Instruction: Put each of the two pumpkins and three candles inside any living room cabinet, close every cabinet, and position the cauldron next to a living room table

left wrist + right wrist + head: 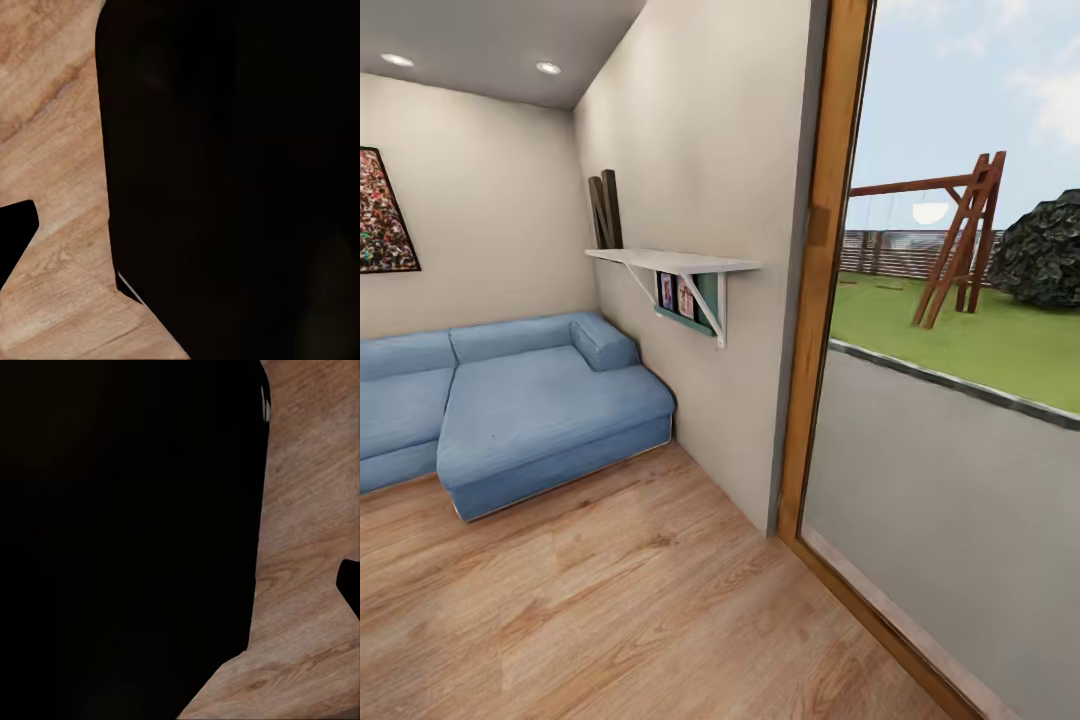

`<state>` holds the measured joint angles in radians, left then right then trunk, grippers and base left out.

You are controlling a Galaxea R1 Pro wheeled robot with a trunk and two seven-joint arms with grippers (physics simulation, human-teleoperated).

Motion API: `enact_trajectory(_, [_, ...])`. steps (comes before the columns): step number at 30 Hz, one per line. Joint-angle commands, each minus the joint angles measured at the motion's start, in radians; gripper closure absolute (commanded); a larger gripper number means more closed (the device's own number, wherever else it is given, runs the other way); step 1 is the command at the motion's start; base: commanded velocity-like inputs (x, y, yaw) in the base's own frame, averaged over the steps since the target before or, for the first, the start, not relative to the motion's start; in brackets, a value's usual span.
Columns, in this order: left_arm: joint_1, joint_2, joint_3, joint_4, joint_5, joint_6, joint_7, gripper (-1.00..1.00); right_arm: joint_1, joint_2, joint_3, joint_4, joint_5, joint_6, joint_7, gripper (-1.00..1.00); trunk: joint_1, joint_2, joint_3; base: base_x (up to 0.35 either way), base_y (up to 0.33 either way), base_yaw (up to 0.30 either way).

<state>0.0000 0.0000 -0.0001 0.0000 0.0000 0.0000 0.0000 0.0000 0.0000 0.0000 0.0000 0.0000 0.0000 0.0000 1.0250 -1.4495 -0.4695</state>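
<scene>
I am in the living room, facing a corner with its light wood-plank floor [610, 600] and blue sofa [510, 410]. The pumpkins, candles, cabinet, cauldron and table are out of view. Both wrist views look down at the plank floor [52, 150] [307, 547] past a large black part of my own body [240, 180] [127, 532]. A small dark tip [11, 232] juts in at the edge of the left wrist view, and another dark tip [350, 585] in the right wrist view. Neither shows how the jaws stand.
A white wall shelf [675, 262] on brackets sticks out from the off-white wall at right. Beyond the wall's end a wood-framed glass door [815, 300] looks onto a lawn with a swing frame [960, 240]. A dark picture [380, 215] hangs above the sofa.
</scene>
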Motion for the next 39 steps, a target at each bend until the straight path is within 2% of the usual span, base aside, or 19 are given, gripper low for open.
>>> enact_trajectory(1, [0.003, 0.006, -0.003, -0.005, -0.006, -0.006, 0.005, -1.0, -0.006, 0.0, -0.001, -0.003, -0.001, 0.003, -0.003, -1.0, 0.0, 0.0, -0.001, 0.0, 0.0, 0.0])
enact_trajectory(11, [0.003, 0.005, 0.001, -0.043, -0.005, -0.044, 0.005, -1.0, -0.009, 0.003, -0.001, -0.002, 0.003, 0.004, -0.003, -1.0, 0.0, 0.0, -0.001, -0.003, 0.0, 0.0])
enact_trajectory(18, [0.003, 0.005, 0.0, -0.054, -0.004, -0.083, 0.005, -1.0, -0.01, 0.005, 0.001, 0.0, 0.008, 0.004, -0.003, -1.0, 0.0, 0.0, -0.001, -0.177, 0.0, 0.044])
enact_trajectory(23, [0.003, 0.006, 0.0, -0.054, -0.004, -0.111, 0.005, -1.0, -0.01, 0.005, 0.001, 0.001, 0.012, 0.003, -0.003, -1.0, 0.0, 0.0, -0.001, -0.197, 0.0, 0.164])
enact_trajectory(32, [0.003, 0.008, 0.003, -0.054, -0.006, -0.146, 0.005, -1.0, -0.009, 0.007, 0.003, 0.002, 0.014, -0.025, -0.003, -1.0, 0.0, 0.0, -0.001, -0.026, 0.0, 0.257])
enact_trajectory(39, [0.003, 0.007, 0.004, -0.054, -0.004, -0.146, 0.005, -1.0, -0.009, 0.008, 0.003, 0.003, 0.014, -0.046, -0.003, -1.0, -0.027, 0.049, 0.021, -0.001, 0.0, 0.273])
